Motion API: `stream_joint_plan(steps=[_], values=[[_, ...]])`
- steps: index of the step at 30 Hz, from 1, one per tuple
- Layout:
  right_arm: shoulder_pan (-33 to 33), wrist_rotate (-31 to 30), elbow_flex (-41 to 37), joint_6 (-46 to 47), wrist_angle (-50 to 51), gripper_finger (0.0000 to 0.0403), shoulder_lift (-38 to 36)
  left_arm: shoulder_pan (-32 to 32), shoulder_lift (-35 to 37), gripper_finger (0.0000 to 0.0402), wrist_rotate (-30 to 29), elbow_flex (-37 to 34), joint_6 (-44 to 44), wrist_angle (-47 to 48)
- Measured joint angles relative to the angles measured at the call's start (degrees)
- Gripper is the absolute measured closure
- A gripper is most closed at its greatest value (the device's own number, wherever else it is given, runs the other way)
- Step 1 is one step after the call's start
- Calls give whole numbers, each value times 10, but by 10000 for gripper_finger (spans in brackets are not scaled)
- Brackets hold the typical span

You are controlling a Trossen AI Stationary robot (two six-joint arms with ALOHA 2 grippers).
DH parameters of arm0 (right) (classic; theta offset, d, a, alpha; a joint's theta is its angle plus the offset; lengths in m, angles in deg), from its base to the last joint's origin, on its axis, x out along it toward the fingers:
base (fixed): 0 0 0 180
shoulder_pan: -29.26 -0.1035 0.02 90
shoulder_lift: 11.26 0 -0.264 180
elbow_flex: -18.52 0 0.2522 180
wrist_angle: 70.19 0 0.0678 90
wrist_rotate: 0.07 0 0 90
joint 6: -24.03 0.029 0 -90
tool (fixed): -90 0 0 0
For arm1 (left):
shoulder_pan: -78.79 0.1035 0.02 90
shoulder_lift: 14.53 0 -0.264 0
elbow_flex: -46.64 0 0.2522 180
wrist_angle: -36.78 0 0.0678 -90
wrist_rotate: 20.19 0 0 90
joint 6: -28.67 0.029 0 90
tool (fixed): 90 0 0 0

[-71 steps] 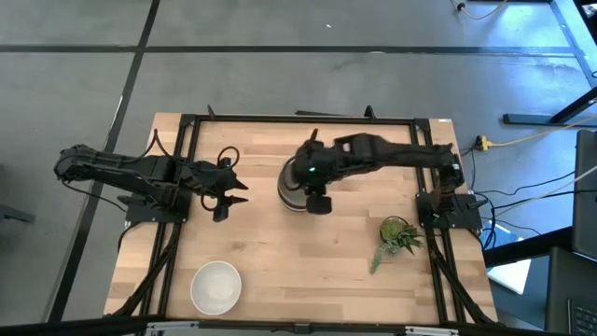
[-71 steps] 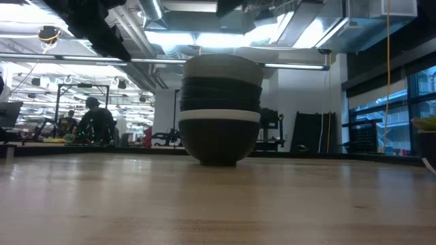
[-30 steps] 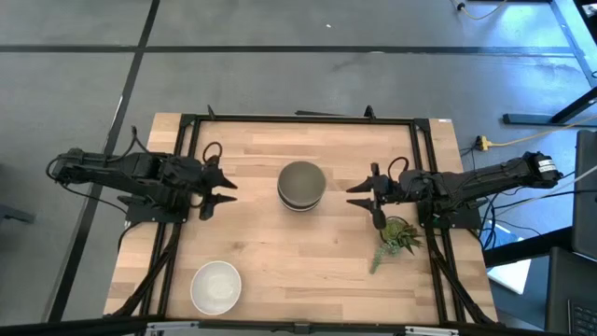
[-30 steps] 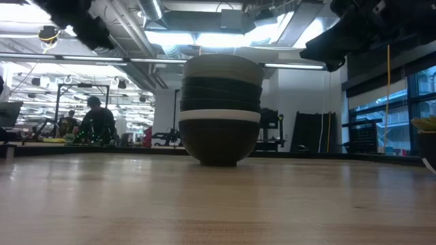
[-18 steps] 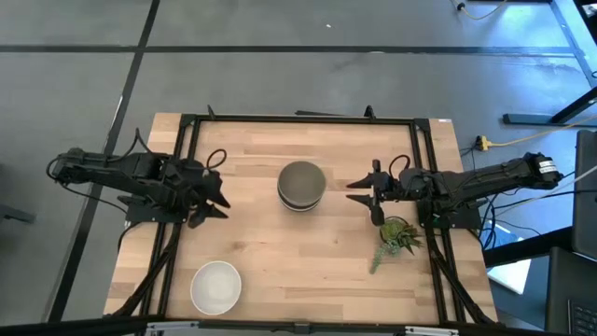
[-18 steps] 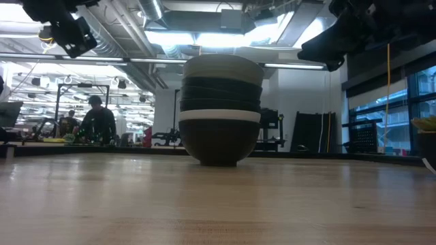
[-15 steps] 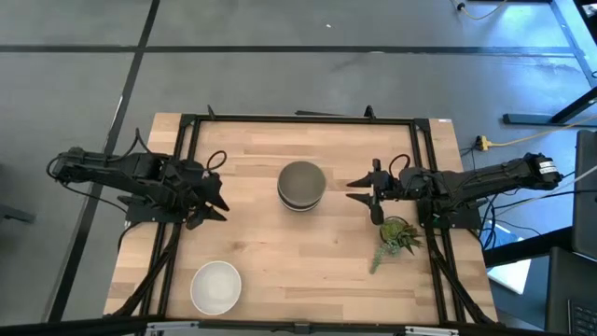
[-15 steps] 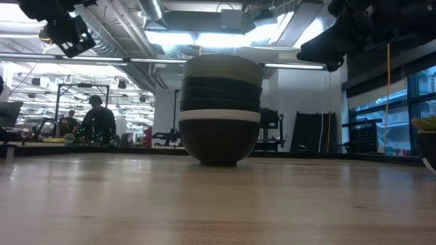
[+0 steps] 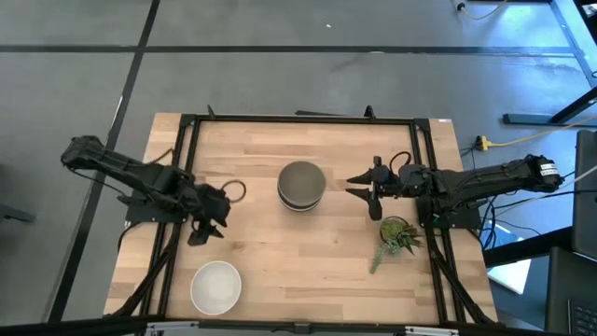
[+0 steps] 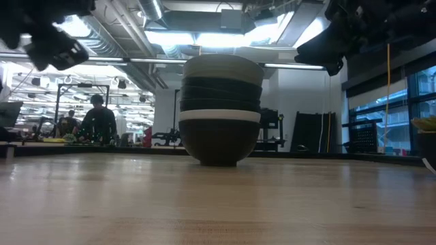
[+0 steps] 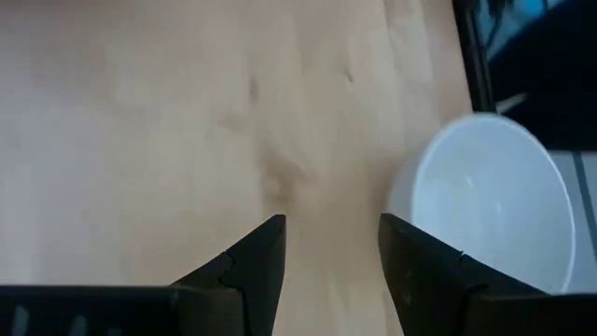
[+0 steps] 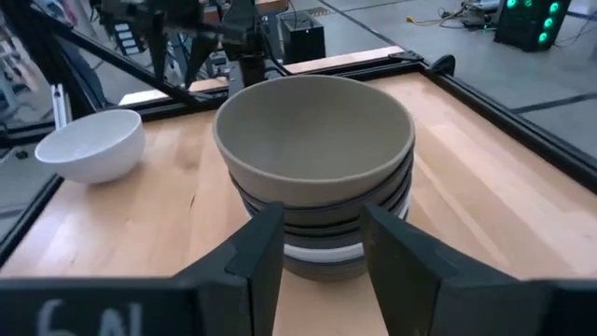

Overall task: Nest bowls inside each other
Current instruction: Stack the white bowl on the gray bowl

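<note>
A stack of several nested bowls (image 9: 301,185) stands on its black bottom bowl at the table's middle, with a white rim (image 10: 219,116) above that bowl and the grey-green bowl (image 12: 312,140) on top. One white bowl (image 9: 215,287) sits alone near the near-left edge. My left gripper (image 9: 199,234) is open and points toward the near edge, just short of the white bowl (image 11: 485,210). My right gripper (image 9: 360,190) is open, hovering right of the stack and facing it (image 12: 322,233).
A small green potted plant stands near the right edge, just nearside of my right gripper. Black frame rails (image 9: 182,149) run along the table's left, right and far sides. Bare wood lies between the stack and the near edge. People show in the room beyond.
My left gripper has swung from pointing toward the stack to pointing toward the near edge, and has moved nearer the lone white bowl and lower. My right arm has pulled back from over the stack to beside it. The bowls have not moved.
</note>
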Motion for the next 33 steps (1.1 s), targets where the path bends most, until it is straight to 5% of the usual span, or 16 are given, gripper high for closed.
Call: stream_joint_plan(steps=[13,33], values=[[0,0,0,55,-20,258,0,-146,-103,236,-67,125,-26,88],[0,5,0,73,-56,258,1,-194,-245,236,-2,130,-158,40]])
